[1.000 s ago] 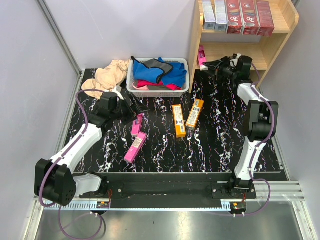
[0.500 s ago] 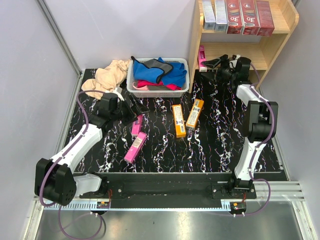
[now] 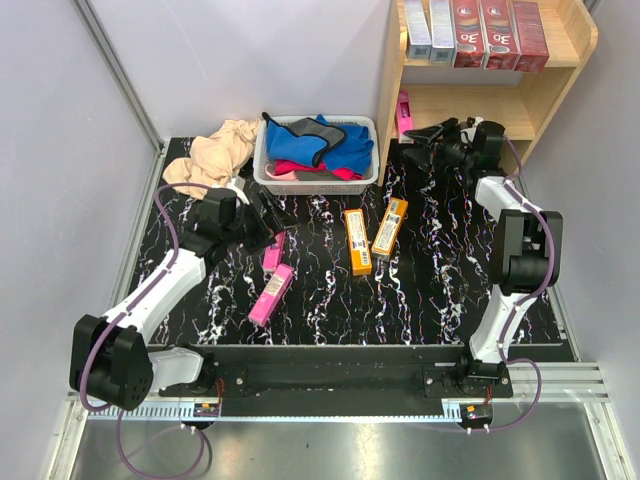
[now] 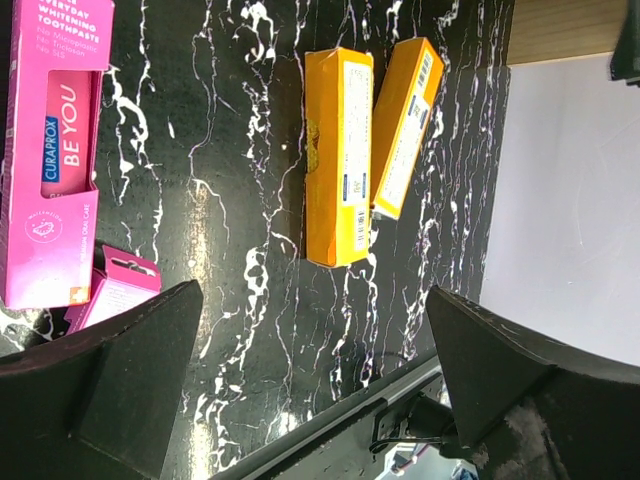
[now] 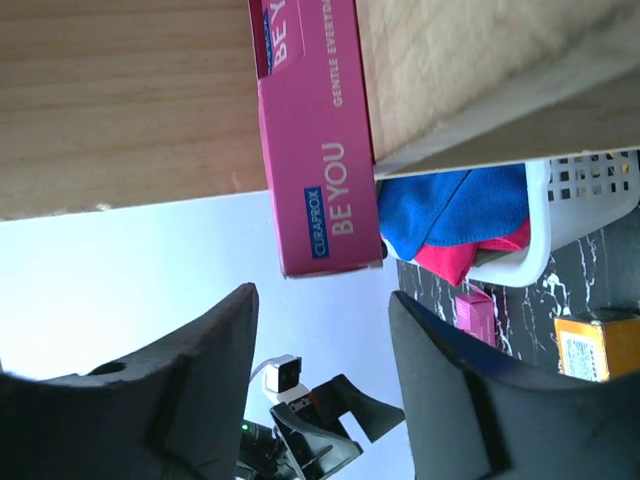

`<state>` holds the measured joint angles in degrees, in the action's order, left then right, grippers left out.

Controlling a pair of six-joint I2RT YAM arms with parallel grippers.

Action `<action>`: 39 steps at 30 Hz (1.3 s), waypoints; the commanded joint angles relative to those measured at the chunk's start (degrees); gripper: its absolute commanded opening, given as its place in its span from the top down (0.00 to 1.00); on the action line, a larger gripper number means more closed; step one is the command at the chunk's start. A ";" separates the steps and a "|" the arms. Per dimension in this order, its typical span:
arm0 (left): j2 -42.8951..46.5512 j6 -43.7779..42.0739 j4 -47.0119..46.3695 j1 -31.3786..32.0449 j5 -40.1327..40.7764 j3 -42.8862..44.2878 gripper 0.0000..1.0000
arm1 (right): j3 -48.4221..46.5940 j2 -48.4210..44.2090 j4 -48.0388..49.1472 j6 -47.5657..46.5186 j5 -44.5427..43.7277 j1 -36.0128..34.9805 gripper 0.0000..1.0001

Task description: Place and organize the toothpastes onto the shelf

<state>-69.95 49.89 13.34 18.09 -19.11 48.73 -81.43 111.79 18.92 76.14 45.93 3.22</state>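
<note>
The wooden shelf point(image 3: 560, 75) stands at the back right. Its top tier holds two silver-grey toothpastes point(image 3: 430, 28) and three dark red ones point(image 3: 500, 32). A pink toothpaste point(image 3: 403, 110) stands on the lower tier against the left side panel; it also shows in the right wrist view point(image 5: 315, 150). My right gripper point(image 3: 420, 133) is open and empty just in front of it point(image 5: 320, 370). Two pink toothpastes point(image 3: 271, 294) point(image 4: 55, 150) and two orange ones point(image 3: 357, 241) point(image 4: 338, 155) lie on the table. My left gripper point(image 3: 262, 225) is open and empty above the pink pair point(image 4: 315, 380).
A white basket point(image 3: 268, 172) with blue and pink cloths point(image 3: 320, 145) sits at the back centre, left of the shelf. A beige cloth point(image 3: 222, 150) lies left of the basket. The black marbled table point(image 3: 430, 280) runs to a metal rail at the near edge.
My right gripper has drawn back a little from the pink toothpaste standing on the lower tier, and its arm has shifted slightly right. The left arm has hardly moved.
</note>
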 commanded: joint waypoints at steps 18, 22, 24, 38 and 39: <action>0.87 -1.46 -2.27 -0.24 -0.84 -0.39 0.01 | -8.92 4.14 -1.51 0.50 -1.55 -0.59 0.69; 0.87 -1.72 -2.01 -0.24 -0.84 -0.39 0.01 | -11.91 5.81 -2.57 0.59 -1.64 -0.68 0.69; 1.05 -2.25 -1.39 -0.24 -0.49 -0.30 0.01 | -11.39 5.03 -2.48 0.50 -1.55 -0.68 0.69; -5.63 -12.53 10.03 -0.24 10.49 5.67 0.01 | 7.68 -13.34 -6.08 -9.16 -1.20 -1.38 0.65; -6.33 -13.14 12.30 -0.16 13.20 6.89 0.01 | 10.47 -15.87 -6.69 -10.65 -1.37 -1.38 0.65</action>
<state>-73.87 41.63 20.56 18.09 -13.91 51.03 -76.07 104.47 13.72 71.53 44.45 2.76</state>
